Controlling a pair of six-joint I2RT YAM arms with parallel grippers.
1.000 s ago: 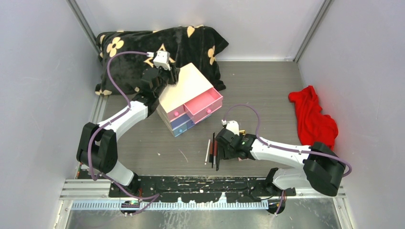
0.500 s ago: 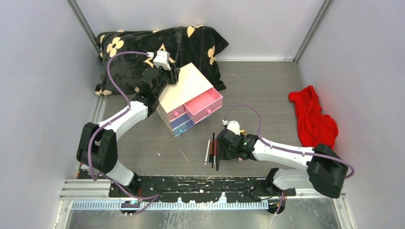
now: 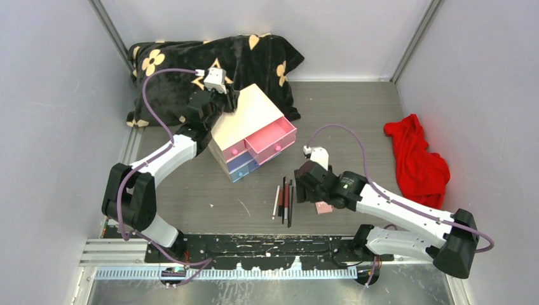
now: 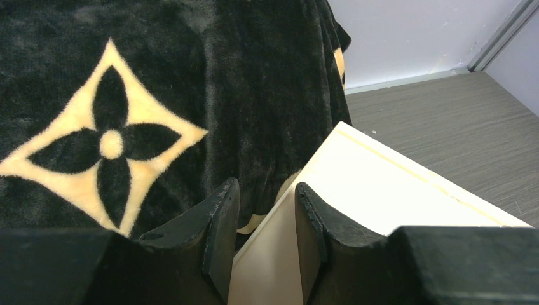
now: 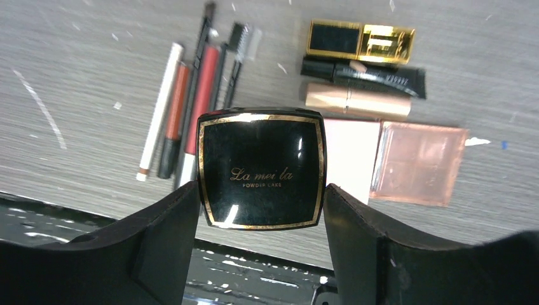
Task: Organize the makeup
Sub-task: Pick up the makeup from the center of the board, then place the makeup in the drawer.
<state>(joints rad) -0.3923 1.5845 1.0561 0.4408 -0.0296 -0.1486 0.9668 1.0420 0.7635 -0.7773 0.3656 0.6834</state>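
Cream drawer box (image 3: pixel 249 114), pink drawer (image 3: pixel 272 137) open — left gripper (image 4: pixel 266 194) hovers at its rear edge, right gripper (image 5: pixel 260 198) clamps a black-gold compact (image 5: pixel 260 168) out front.

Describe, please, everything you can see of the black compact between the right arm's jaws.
The black compact is a glossy, plastic-looking rounded square, shut, with a thin gold border and gold script reading La mei la, Powder Cake. The right jaws pinch its two side edges, holding it flat above the table, partly over a pale pink case.
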